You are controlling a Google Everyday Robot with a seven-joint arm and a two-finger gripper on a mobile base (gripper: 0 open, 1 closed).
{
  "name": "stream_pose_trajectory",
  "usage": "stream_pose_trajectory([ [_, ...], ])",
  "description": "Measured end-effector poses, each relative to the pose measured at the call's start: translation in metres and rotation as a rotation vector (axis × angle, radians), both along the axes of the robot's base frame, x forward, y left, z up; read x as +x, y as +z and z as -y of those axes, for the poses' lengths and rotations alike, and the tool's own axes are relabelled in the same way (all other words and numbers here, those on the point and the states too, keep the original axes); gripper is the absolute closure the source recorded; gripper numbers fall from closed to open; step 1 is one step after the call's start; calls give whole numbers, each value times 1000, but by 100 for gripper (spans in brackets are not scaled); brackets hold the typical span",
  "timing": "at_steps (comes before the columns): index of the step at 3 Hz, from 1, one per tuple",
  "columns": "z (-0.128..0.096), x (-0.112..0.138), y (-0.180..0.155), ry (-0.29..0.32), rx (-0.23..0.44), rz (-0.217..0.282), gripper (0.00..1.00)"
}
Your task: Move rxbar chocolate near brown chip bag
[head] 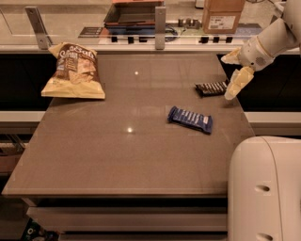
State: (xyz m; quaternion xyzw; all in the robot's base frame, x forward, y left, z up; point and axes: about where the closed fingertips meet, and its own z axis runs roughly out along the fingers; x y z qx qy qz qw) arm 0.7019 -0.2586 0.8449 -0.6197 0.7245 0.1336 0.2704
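The rxbar chocolate (211, 88) is a small dark bar with white lettering, lying flat near the table's right edge. My gripper (233, 70) hangs just right of it with its two pale fingers spread apart and nothing between them; the lower finger (236, 82) is close to the bar's right end. The brown chip bag (74, 70) lies at the far left of the table, a long way from the bar.
A blue wrapped bar (190, 119) lies in front of the rxbar, towards the table's middle. A counter with a cardboard box (222, 15) and a dark tray (134, 13) runs along the back. The robot's white body (265, 188) fills the lower right.
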Motion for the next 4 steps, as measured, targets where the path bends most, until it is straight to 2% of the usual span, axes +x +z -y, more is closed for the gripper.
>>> stream_pose_trajectory([
  [2,-11,5,-7,38,-122,-24,0],
  [4,-13,2,-14,63,-192,-52,0],
])
